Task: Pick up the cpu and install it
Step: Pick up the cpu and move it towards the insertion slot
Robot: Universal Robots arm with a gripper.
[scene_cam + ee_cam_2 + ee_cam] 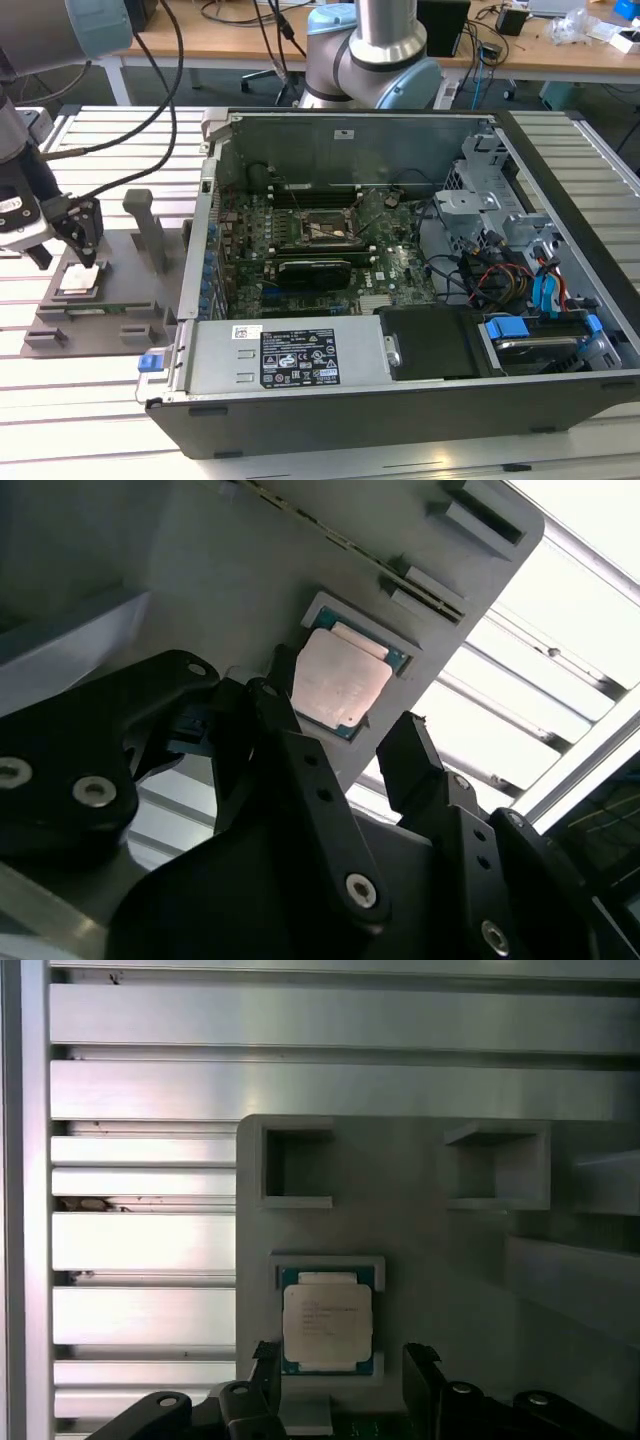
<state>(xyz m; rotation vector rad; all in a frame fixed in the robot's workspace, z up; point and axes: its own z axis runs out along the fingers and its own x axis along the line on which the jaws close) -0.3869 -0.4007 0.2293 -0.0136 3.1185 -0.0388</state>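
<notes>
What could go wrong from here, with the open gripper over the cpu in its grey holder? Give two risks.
1. The gripper straddles the cpu, which lies flat in a shallow recess of the grey holder. If it came down off-centre, a fingertip might hit the recess rim or the chip's top.
2. The socket sits deep inside the computer case, with cables nearby. A carried chip could knock the case wall or snag a cable.
</notes>
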